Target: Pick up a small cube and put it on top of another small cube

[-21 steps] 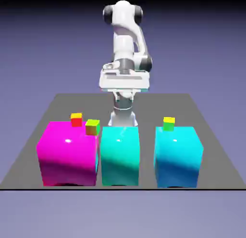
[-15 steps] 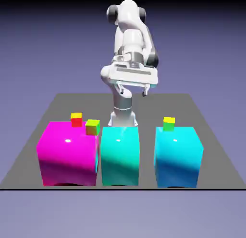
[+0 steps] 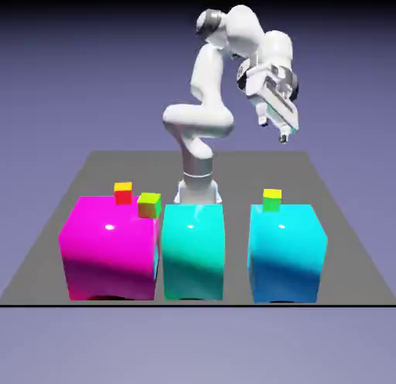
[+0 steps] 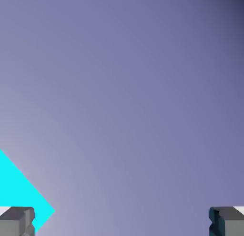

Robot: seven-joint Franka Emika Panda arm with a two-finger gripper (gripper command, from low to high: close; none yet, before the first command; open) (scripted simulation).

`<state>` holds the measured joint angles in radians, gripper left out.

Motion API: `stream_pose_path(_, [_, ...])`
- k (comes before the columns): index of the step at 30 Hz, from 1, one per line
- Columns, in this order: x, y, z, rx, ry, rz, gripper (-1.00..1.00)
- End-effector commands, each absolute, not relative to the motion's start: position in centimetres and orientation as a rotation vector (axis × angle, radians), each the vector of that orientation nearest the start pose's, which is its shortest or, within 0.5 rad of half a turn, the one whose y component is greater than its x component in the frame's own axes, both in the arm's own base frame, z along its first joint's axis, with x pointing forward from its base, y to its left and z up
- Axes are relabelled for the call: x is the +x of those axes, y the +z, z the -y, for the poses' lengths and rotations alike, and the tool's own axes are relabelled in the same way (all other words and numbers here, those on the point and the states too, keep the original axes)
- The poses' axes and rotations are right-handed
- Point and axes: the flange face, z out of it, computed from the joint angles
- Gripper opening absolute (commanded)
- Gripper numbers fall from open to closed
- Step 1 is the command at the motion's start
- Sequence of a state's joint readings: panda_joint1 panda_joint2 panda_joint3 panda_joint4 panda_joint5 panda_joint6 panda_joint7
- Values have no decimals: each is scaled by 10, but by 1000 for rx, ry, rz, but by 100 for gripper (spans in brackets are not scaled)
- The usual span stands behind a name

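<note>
Swung toward the exterior view's right since earlier: arm (image 3: pixel 199 119); magenta block (image 3: pixel 108 255); cyan blocks (image 3: pixel 193 251); red cube (image 3: pixel 122 193) and green cube (image 3: pixel 149 205) on top; gripper (image 3: pixel 282 133) spread, empty; small cube unseen in the hand view; risk: gripper pointed off-table, wrong cube seized.
</note>
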<state>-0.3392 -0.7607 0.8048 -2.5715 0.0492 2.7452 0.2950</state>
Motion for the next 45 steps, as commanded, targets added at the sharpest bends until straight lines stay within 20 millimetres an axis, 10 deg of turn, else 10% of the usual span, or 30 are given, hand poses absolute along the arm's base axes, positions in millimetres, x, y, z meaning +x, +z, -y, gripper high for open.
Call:
stream_pose_path(1, [364, 515, -235, -3062, -1388, 345, 0])
stream_pose_path(12, [339, 445, -344, -3256, -1281, 1125, 0])
stream_pose_path(23, [308, 314, -417, -3284, -835, 1988, 0])
stream_pose_path(35, [256, 139, -436, -2956, 55, 2800, 0])
stream_pose_path(39, [282, 91, -408, -2955, 55, 2801, 0])
stream_pose_path(40, [283, 89, -407, -2955, 55, 2800, 0])
stream_pose_path(41, [283, 89, -407, -2955, 55, 2800, -100])
stream_pose_path(45, [258, 136, -435, -2955, 55, 2801, -100])
